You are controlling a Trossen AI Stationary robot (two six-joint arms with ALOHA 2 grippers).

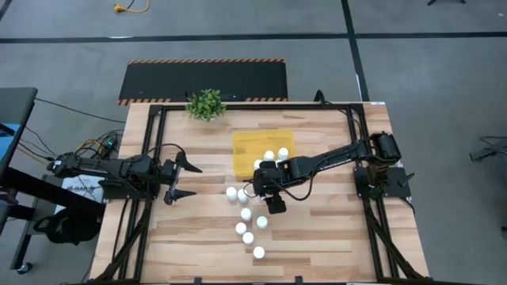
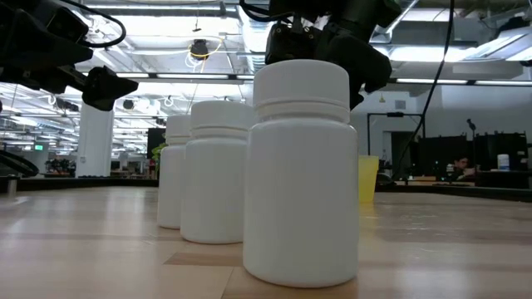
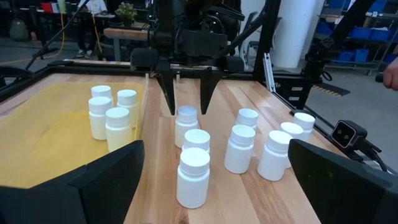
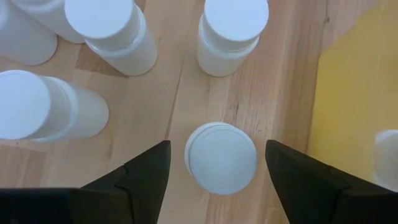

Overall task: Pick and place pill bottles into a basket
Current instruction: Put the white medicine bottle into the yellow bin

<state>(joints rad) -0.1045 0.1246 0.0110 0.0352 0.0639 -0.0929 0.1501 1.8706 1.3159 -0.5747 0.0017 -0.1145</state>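
The yellow basket (image 1: 263, 149) lies at the table's far middle, with several white pill bottles (image 3: 117, 127) standing upright in it. Several more pill bottles (image 1: 246, 214) stand on the wood near the basket's near-left corner. My right gripper (image 4: 217, 149) hangs open, slanting down over one upright bottle (image 4: 221, 157). A finger stands on each side of that bottle's cap without touching it. In the left wrist view this bottle (image 3: 186, 122) sits just below the right gripper (image 3: 188, 106). My left gripper (image 1: 184, 180) waits open at the table's left side.
A small green potted plant (image 1: 206, 104) stands at the far edge, left of the basket. The loose bottles run in a scattered line toward the near edge (image 1: 258, 252). In the low view one bottle (image 2: 299, 174) stands close in front and hides much of the table.
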